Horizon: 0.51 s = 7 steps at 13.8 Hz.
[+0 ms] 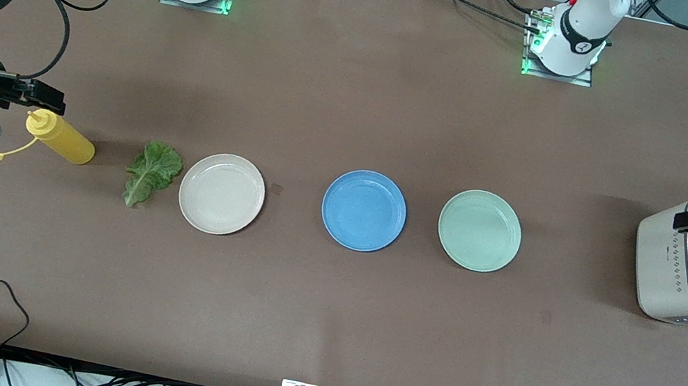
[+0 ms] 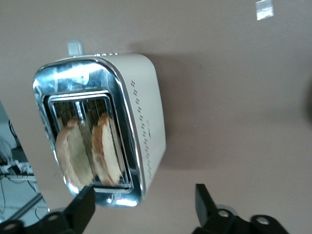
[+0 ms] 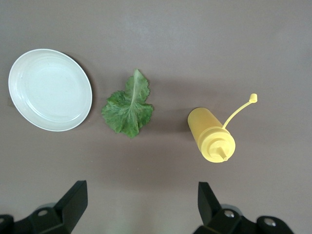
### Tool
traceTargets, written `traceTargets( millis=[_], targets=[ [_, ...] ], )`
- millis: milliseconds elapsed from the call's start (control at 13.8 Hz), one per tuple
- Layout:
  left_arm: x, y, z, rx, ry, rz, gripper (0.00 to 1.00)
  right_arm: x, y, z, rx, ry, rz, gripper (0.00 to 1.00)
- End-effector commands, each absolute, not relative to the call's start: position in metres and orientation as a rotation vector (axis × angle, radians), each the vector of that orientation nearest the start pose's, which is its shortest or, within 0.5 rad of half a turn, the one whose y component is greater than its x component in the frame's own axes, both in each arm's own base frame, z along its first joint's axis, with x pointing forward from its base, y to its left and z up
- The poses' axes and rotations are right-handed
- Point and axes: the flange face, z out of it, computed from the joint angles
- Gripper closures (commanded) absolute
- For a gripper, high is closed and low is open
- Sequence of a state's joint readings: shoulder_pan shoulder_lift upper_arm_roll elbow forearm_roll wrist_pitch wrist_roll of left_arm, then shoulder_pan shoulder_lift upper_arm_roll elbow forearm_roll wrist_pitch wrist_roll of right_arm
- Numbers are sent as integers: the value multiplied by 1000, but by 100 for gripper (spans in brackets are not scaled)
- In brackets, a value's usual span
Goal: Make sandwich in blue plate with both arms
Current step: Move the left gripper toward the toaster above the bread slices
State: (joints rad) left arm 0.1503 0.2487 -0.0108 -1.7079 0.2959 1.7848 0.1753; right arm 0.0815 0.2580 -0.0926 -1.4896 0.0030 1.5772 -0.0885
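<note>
Two bread slices (image 2: pixel 90 153) stood in the toaster (image 1: pixel 684 271) under the wide-fingered left gripper (image 2: pixel 141 202); the right gripper (image 3: pixel 141 202), fingers wide, hung over the mustard bottle (image 1: pixel 58 135), at 9 o'clock from the blue plate (image 1: pixel 363 210).

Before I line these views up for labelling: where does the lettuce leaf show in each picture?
Front view: the lettuce leaf lies flat on the table between the yellow squeeze bottle and the cream-white plate.
Left wrist view: not in it; only the toaster with two bread slices shows.
Right wrist view: the leaf lies mid-picture, between plate and bottle.
Shared landmark: the cream-white plate beside the leaf.
</note>
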Motion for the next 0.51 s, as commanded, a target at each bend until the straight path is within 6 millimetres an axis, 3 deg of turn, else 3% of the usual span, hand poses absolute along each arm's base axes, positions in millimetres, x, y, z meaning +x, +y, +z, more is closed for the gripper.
traceTargets(
  millis=[0,145,434],
  targets=[
    [601,130,419,-2855,244,285,17,618,4,512,-3136,-128,291,0],
    [598,140,404,-2802,272,296,33,617,3,510,-3134,-123,313,0],
    [595,155,387,-2806,253,331,40,619,5,504,-3127,-132,334,0]
  ],
)
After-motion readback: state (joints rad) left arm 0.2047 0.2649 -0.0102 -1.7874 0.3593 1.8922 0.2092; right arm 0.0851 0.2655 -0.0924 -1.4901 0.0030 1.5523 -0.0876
